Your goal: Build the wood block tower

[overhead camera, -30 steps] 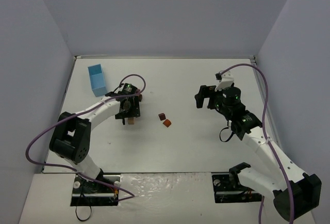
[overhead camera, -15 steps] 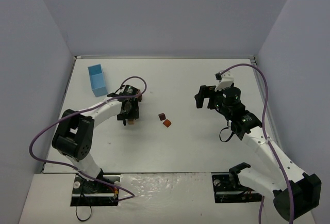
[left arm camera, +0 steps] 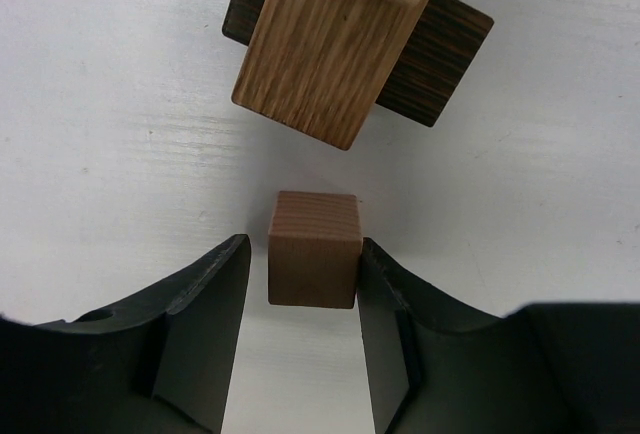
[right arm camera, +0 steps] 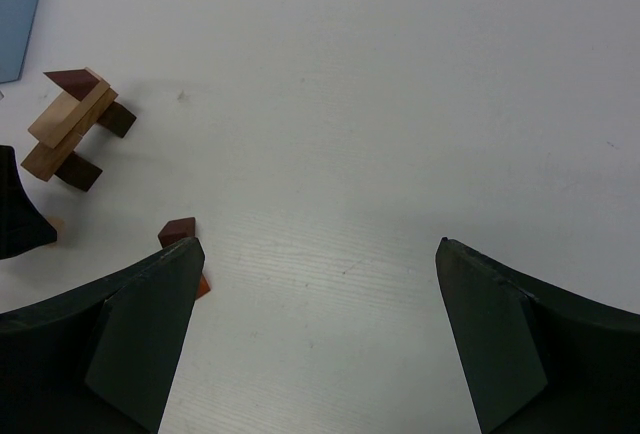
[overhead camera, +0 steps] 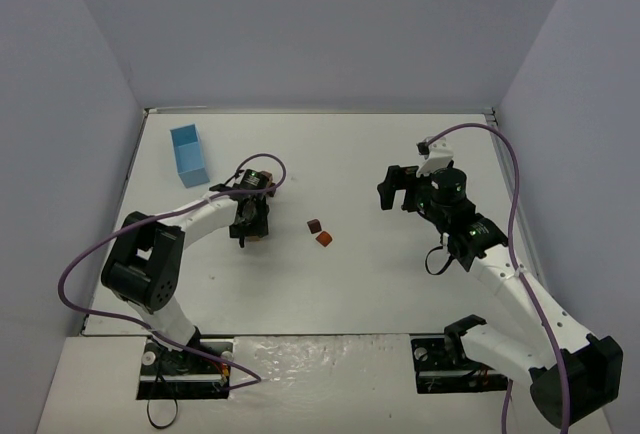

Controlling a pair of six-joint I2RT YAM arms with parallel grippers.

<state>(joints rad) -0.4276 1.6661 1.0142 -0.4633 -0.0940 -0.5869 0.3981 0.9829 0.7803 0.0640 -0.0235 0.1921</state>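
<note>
The tower [left arm camera: 340, 44] is a tan bar lying across a dark brown bar; in the right wrist view [right arm camera: 72, 124] it also carries a reddish piece on top. My left gripper [left arm camera: 303, 254] is down at the table just in front of it. Its jaws stand either side of a brown cube [left arm camera: 313, 249]: the right finger touches it and the left leaves a small gap. In the top view the left gripper [overhead camera: 250, 222] hides most of the tower. A dark brown block [overhead camera: 314, 225] and a reddish-orange block [overhead camera: 324, 238] lie mid-table. My right gripper [overhead camera: 398, 186] is wide open and empty above the table.
A light blue box [overhead camera: 188, 154] stands at the back left, beyond the tower. The two loose blocks lie between the arms, and the dark one also shows in the right wrist view [right arm camera: 178, 230]. Grey walls close in the table on three sides.
The left gripper has shifted slightly right and toward the near edge, beside the tower. The right arm and the loose blocks have not moved.
</note>
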